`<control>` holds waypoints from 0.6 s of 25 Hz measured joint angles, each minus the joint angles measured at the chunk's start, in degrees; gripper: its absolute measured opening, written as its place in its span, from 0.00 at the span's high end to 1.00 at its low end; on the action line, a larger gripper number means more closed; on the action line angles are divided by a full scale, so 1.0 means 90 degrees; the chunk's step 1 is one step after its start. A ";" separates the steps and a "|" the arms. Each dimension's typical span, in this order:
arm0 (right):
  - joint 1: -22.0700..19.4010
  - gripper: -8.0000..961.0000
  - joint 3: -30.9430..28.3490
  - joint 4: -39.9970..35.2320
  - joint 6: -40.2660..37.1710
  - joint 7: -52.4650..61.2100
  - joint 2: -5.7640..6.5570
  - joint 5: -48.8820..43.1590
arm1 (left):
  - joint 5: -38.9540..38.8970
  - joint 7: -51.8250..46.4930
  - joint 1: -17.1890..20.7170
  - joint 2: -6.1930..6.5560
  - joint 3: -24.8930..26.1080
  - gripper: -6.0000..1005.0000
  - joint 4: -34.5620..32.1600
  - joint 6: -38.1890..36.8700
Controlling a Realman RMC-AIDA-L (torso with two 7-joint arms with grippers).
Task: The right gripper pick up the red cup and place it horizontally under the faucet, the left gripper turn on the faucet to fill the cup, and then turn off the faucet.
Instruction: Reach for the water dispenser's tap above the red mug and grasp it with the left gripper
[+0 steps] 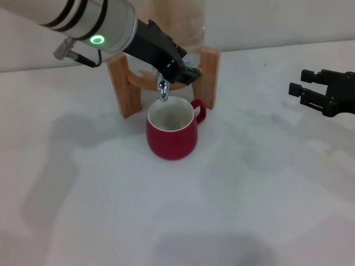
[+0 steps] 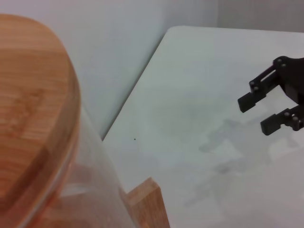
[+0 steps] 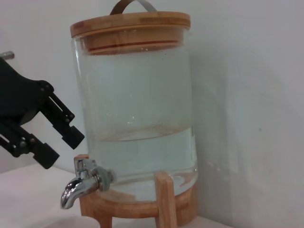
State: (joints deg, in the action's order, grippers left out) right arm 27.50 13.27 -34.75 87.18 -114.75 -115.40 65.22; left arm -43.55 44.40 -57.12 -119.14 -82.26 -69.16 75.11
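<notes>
Red cup point(image 1: 172, 134): upright on the worktop point(image 1: 249, 188), directly beneath the faucet point(image 1: 163, 90); placing done, we judge. Right gripper point(image 1: 302, 88): withdrawn aside, jaws part open, empty. Left gripper point(image 1: 186, 71): at the faucet lever, jaws apart. No stream visible; filling and shutting off remain.

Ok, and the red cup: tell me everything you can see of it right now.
The red cup is a small, rounded, dark-red mug that looks ceramic, with an off-white inside and a red loop handle pointing toward the robot's right. It stands upright on the white table, directly below the chrome faucet, in front of the wooden stand. No gripper touches it. Whether it holds water cannot be told.
</notes>
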 joint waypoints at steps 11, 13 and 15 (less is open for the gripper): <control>-0.0019 0.51 0.0000 0.0074 0.0011 -0.0047 0.0008 -0.0001 | 0.0134 0.0056 -0.0119 0.0008 0.0117 0.50 0.0167 -0.0066; -0.0029 0.51 -0.0003 0.0074 0.0017 -0.0048 0.0009 -0.0001 | 0.0136 0.0087 -0.0156 0.0007 0.0163 0.50 0.0275 -0.0066; -0.0029 0.51 -0.0007 0.0074 0.0016 -0.0049 0.0010 -0.0001 | 0.0138 0.0110 -0.0201 0.0006 0.0212 0.50 0.0389 -0.0068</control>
State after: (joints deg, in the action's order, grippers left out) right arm 27.24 13.21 -34.09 87.32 -115.19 -115.31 65.21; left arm -42.31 45.39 -58.93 -119.08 -80.36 -65.66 74.50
